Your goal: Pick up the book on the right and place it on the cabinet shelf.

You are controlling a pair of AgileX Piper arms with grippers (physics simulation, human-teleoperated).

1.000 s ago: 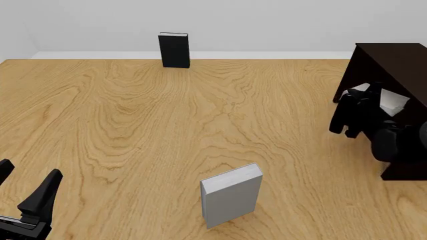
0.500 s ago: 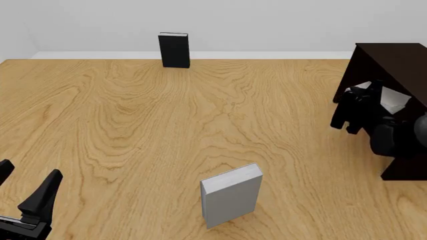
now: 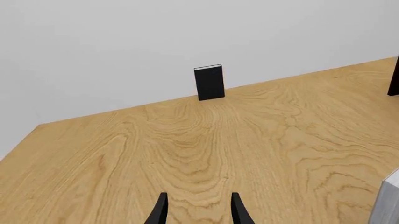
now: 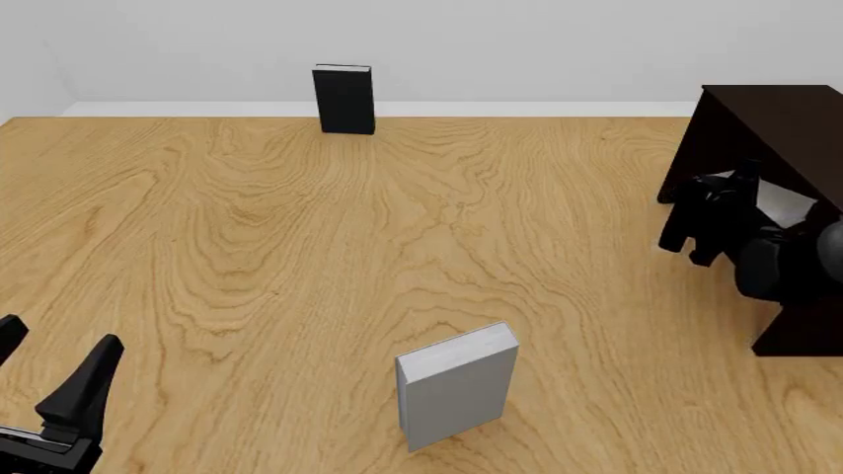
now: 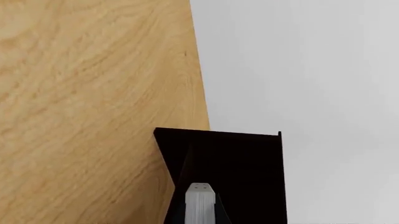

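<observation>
**Right tool carried deeper into the cabinet with the book in its grasp**

The right tool (image 4: 713, 219) is seen at about 3 o'clock in the front view, clenched on the book (image 4: 780, 205), which shows as a pale grey slab between the dark fingers. Compared with the front views of one second and half a second ago, the tool and book have been shifted a little further right and up, so that more of the book is now covered by the cabinet's dark frame. In the right wrist view the book's pale edge (image 5: 200, 204) is held directly in front of the cabinet shelf (image 5: 249, 177), inside the open dark box. The placing step is judged to be well advanced; release has not been made, and whether the book already rests on the board cannot be told.

The left tool (image 4: 50, 390) is parked at 7 o'clock, its fingers spread and nothing held.

On the surface (image 4: 330, 247), a second grey book (image 4: 457, 385) stands upright at 6 o'clock and a black book (image 4: 344, 99) stands at 12 o'clock by the wall; neither has been disturbed.

No brand, label or writing is readable on any book or on the cabinet.
</observation>
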